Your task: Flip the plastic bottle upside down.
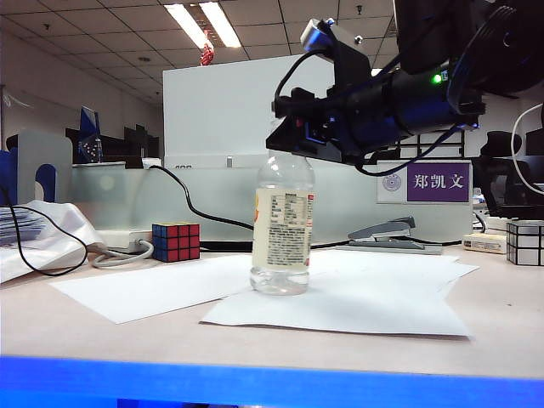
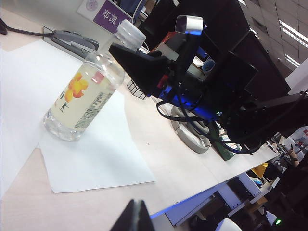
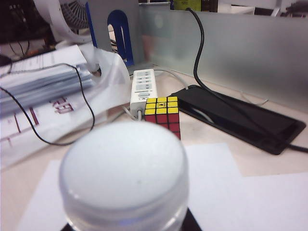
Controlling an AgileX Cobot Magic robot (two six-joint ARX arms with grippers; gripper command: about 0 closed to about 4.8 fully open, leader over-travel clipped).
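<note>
Bottle (image 1: 282,225): upright on paper (image 1: 365,297), table centre, right of cube (image 1: 176,241). Light, clear plastic, smooth, likely slippery; hold at neck. Right gripper (image 1: 293,140) at cap (image 3: 124,175), jaws around neck, grip unconfirmed. Left gripper (image 2: 136,216) near edge, shut, empty.

Nameplate (image 1: 437,182): I read 郑凯文, white on purple.
Bottle (image 1: 282,223) label: print was too small for me.
</note>
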